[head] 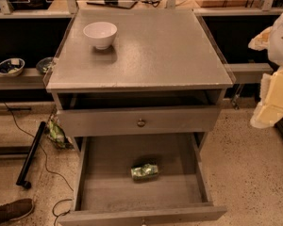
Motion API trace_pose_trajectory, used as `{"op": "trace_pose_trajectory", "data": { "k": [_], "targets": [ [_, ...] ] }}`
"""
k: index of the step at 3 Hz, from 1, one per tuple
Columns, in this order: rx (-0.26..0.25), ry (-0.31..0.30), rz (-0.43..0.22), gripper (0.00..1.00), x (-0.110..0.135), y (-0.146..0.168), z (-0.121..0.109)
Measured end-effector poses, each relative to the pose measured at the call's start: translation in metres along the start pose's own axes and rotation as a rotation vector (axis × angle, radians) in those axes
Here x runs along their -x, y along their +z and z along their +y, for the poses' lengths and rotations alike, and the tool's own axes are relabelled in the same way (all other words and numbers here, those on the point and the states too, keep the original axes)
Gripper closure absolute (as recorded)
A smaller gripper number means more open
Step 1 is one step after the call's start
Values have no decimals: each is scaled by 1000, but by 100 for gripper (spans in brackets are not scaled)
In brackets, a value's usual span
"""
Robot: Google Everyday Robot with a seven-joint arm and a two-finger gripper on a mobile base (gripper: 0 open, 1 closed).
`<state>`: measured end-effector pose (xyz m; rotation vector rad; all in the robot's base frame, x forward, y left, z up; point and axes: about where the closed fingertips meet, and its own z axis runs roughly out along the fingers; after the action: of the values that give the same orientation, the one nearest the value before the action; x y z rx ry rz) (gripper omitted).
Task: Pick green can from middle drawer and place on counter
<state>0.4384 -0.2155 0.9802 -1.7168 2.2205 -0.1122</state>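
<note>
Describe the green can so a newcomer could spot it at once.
Below the grey counter, look into the open middle drawer. The gripper is at the right edge. The green can lies on its side on the drawer floor, alone there, unlike the white bowl upright on the counter.

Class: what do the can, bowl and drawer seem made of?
Can: likely metal, shiny mottled green. Bowl: perhaps ceramic, smooth glossy white. Drawer: painted wood, grey planks visible. Claw, at right edge: pale, probably plastic.

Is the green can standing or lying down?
Lying on its side: the green can stretches sideways in the open middle drawer. The end effector is at frame right, well apart.
</note>
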Motion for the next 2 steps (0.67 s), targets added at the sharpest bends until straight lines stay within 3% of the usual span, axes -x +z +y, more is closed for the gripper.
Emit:
{"op": "trace_pose_trajectory", "data": {
  "k": [2],
  "targets": [
    [21,-12,-2,0,3,22,11]
  ]
}}
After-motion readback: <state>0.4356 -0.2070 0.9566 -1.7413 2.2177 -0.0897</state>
